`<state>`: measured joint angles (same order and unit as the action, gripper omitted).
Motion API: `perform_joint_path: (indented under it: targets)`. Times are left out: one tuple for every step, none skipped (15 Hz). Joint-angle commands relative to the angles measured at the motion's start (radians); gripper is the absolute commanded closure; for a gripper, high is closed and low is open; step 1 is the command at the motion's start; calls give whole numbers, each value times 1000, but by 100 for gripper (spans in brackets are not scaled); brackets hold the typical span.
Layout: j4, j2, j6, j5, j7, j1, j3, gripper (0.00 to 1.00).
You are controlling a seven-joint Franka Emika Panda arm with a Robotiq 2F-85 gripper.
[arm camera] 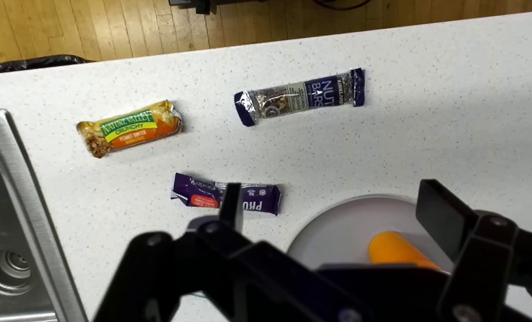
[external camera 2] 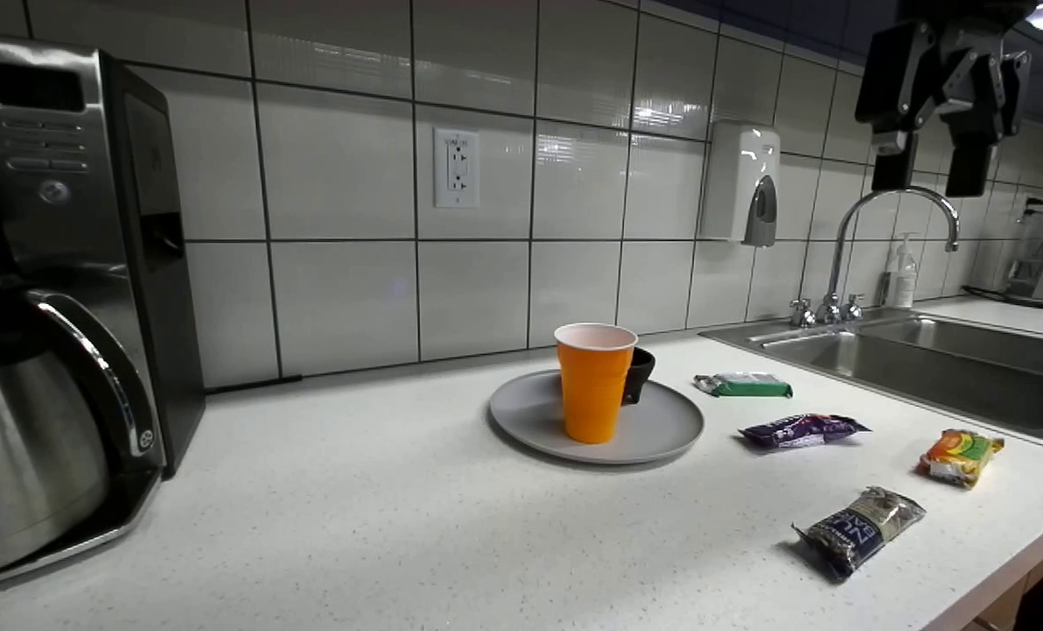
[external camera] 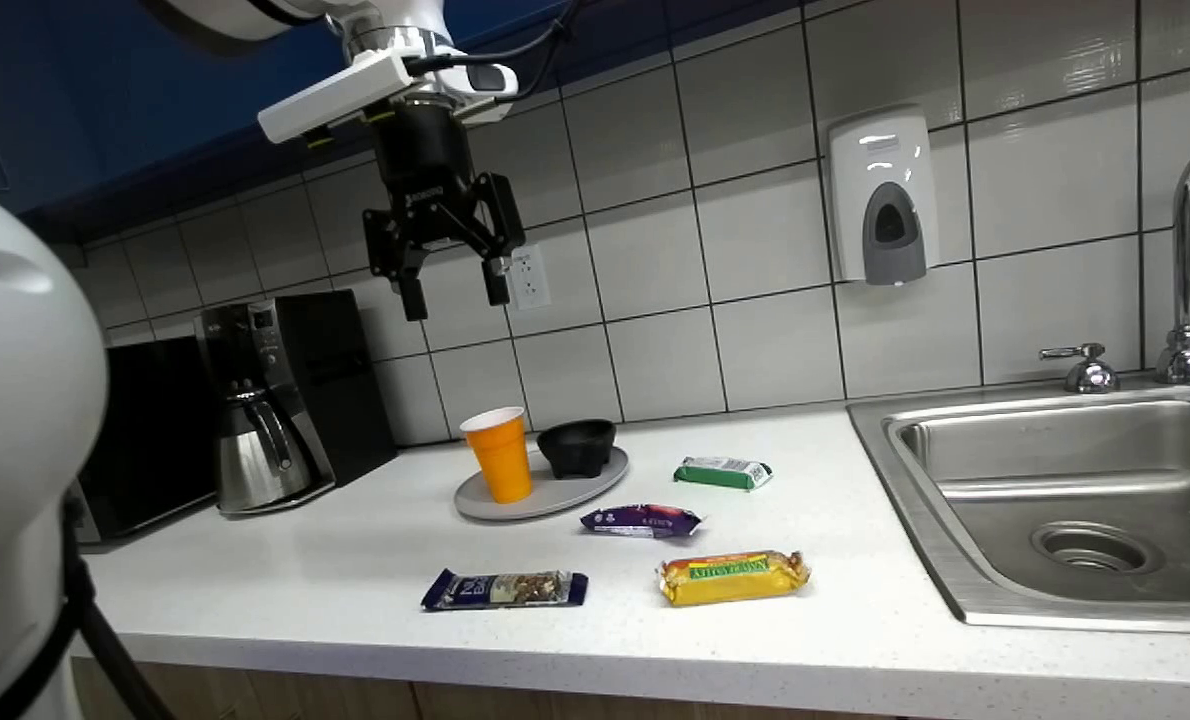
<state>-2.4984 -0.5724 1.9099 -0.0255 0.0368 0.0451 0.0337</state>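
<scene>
Beneath parted jaws, a speckled white counter (external camera 2: pixel 355 526)

Well below the jaws lies a purple snack bar (external camera: pixel 640 520), partly covered by one fingertip in the wrist view; the gripper (external camera: pixel 455 292) hangs high over the counter, its fingers standing wide apart; the other finger overlaps a round grey plate (arm camera: pixel 337 232), also well below; on it an orange cup (external camera 2: pixel 593 390) with a white inside stands upright, a small black bowl (external camera: pixel 577 445) just beside it; ahead of the gap between the fingertips, as the wrist view has it, lies a Kirkland nut bar (arm camera: pixel 299 96); outward past the finger over the purple bar come a Nature Valley Crunchy peanut butter bar (arm camera: pixel 129 129) and, farther out, a stainless steel sink (arm camera: pixel 22 188); a green-wrapped bar (external camera: pixel 723 472), likewise below jaw height, lies nearer the tiled wall (external camera: pixel 660 360) than the purple bar.
</scene>
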Motion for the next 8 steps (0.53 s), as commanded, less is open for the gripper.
perform_joint_path:
  targets:
    - [2,1,-2,9,-8,-18,-15,0]
    - [2,1,-2,9,-8,-18,-15,0]
    - [2,1,-2,9,-8,-18,-15,0]
    - [2,1,-2,9,-8,-18,-15,0]
    - [2,1,-2,9,-8,-18,-15,0]
    - [2,1,-2,9,-8,-18,-15,0]
    - [3,15,5,11,-7,-18,-15,0]
    - [1,27,20,20,-18,-12,-9,0]
